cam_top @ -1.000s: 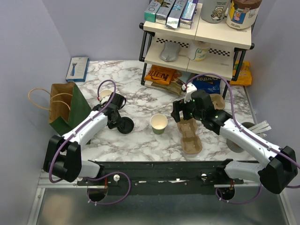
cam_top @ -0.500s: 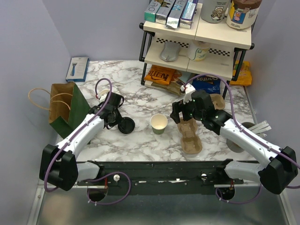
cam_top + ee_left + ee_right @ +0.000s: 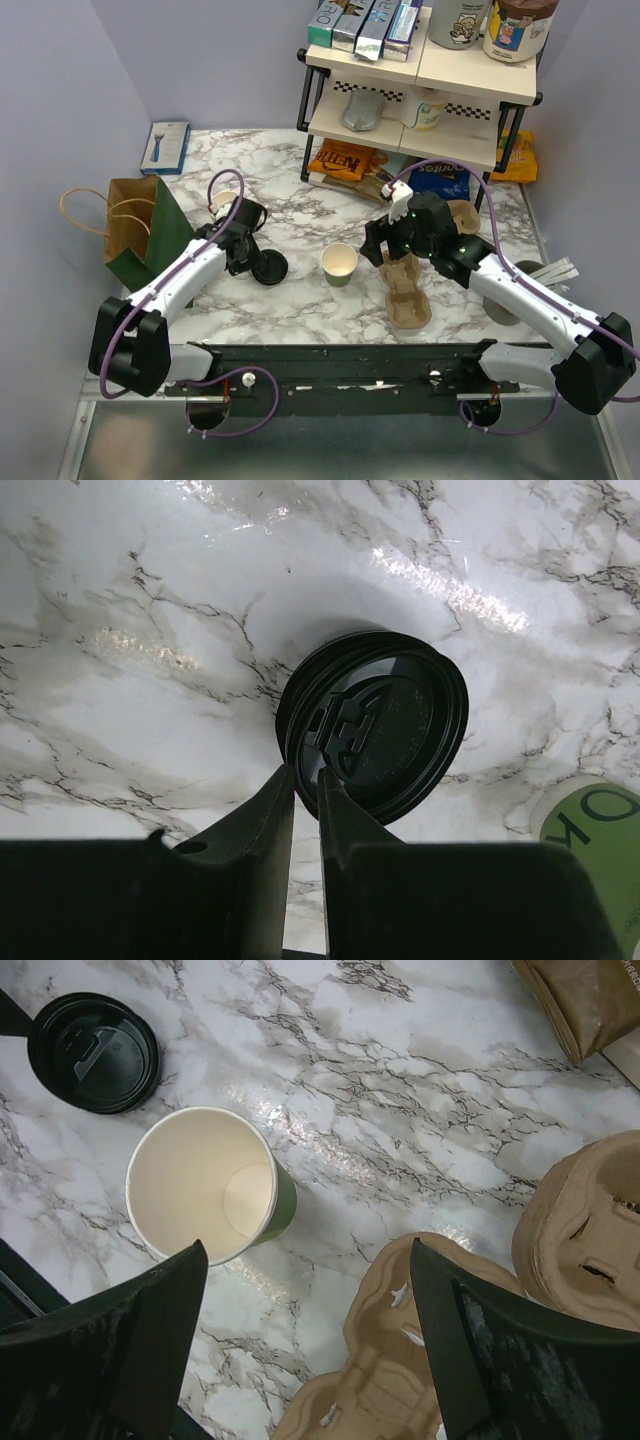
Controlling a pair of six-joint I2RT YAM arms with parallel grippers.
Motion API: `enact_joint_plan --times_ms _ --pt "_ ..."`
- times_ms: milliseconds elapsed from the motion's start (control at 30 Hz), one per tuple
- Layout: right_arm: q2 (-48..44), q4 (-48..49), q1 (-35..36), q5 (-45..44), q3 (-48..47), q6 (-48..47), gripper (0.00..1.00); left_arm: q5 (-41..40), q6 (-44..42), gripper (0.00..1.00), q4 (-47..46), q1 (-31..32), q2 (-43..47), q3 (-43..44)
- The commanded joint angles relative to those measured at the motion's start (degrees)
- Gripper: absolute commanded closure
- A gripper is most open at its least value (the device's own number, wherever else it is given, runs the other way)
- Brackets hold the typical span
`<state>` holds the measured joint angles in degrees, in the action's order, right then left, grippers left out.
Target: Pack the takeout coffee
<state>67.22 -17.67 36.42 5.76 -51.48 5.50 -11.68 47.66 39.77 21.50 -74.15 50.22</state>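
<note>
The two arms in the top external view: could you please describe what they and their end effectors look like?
The left arm and right arm have white links between chunky black joints, each trailed by a looping purple cable. The left end effector and right end effector are black, with flat matte fingers.

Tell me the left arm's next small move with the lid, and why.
Probably close the fingers on the lid's rim. The left gripper looks slightly open at the lid's near rim, the lid seems to lie on the surface, and the cup stands upright and uncovered beside it, so the lid must be gripped before travelling there.
</note>
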Motion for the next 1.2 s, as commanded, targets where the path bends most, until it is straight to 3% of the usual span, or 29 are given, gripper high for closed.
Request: enact_joint_plan --times_ms 0,167,433,533,600,967,1167 --pt "0.37 -0.35 0.4 -0.75 -1.16 -0.75 0.1 0.61 -0.81 0.77 0.93 0.12 -1.52 0.41" --pt "0.45 -0.52 0.31 -1.1 -1.16 -0.75 0.1 0.43 -0.73 0.83 0.66 0.04 -2.4 0.76" --pt "0.72 -0.87 0.4 -2.15 -1.34 -0.84 0.1 -0.01 -0.9 0.83 0.75 0.04 -3.81 1.02" --pt "0.81 -0.96 0.4 -2.16 -1.34 -0.75 0.1 -0.09 -0.99 0.89 0.66 0.12 -4.16 1.29" --pt "0.81 -1.05 0.4 -2.24 -1.34 -0.66 0.1 -0.09 -0.81 1.0 0.66 0.04 -4.25 1.46" --pt "0.46 -0.79 0.49 1.27 -1.6 -2.33 0.1 2.19 -0.64 1.0 -0.92 -0.23 -0.12 -0.47" --pt "0.8 1.23 3.47 7.33 -2.65 -4.88 0.13 4.03 0.51 1.0 -3.73 -2.24 3.75 -2.75"
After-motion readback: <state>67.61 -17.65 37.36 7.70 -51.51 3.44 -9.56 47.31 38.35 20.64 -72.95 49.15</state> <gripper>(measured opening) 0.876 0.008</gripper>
